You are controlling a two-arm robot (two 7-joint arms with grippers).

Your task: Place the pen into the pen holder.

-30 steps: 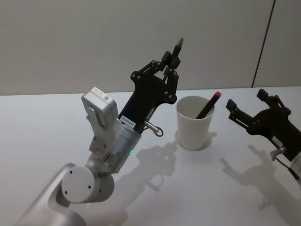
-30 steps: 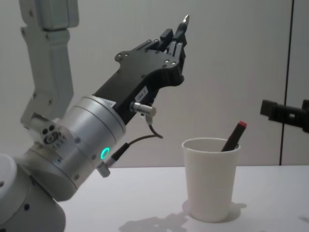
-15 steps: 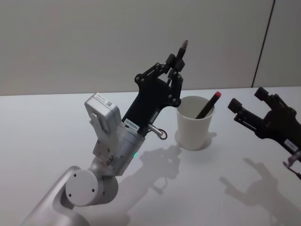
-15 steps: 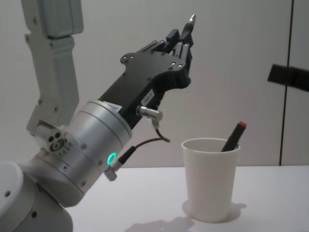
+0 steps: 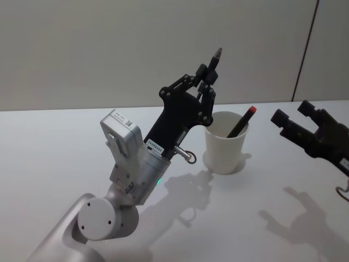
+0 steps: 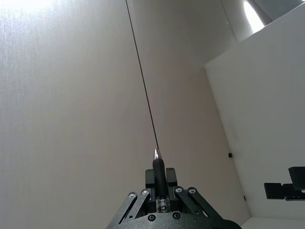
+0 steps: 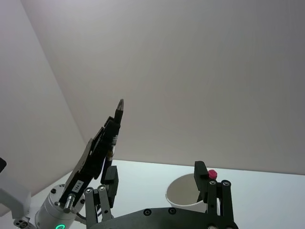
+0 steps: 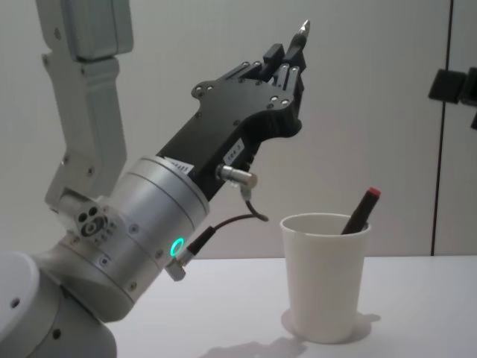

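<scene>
Item 1, nearest you: the left arm (image 5: 128, 180), a silver wrist housing with a small green light (image 8: 177, 247) glowing on its side. It rises off the white table (image 5: 54, 142) and slants up and forward.

Item 2: the left gripper (image 5: 206, 82), black with linked fingers, held high above the table. Its fingers are pinched tight on item 3; in the left wrist view you see them closed on both sides of the barrel (image 6: 160, 188).

Item 3: the pen (image 5: 214, 61), your task piece.
- Barrel: slim, black.
- Tip: tapers to a pale metallic point.
- Pose: gripped high on the barrel, point uppermost, tilted a little away from you.
- Place: in the air, above the pen holder and to its left, touching nothing but the fingers. In the chest view the point (image 8: 301, 33) stands well above the cup's rim.

Item 4: the pen holder (image 5: 224, 143), a plain white paper cup with a rolled rim, narrowing toward its base. It stands upright on the table just beyond the left gripper and to its right, with its shadow on the tabletop.

Item 5: a second pen (image 5: 244, 121) inside the cup, dark with a red end, leaning against the rim on the right, the red end above it.

Item 6: the right gripper (image 5: 290, 111), to the right of the cup and apart from it, raised off the table. Its fingers are spread with nothing between them.

Item 7, farthest: a plain pale wall (image 5: 109, 43).
</scene>
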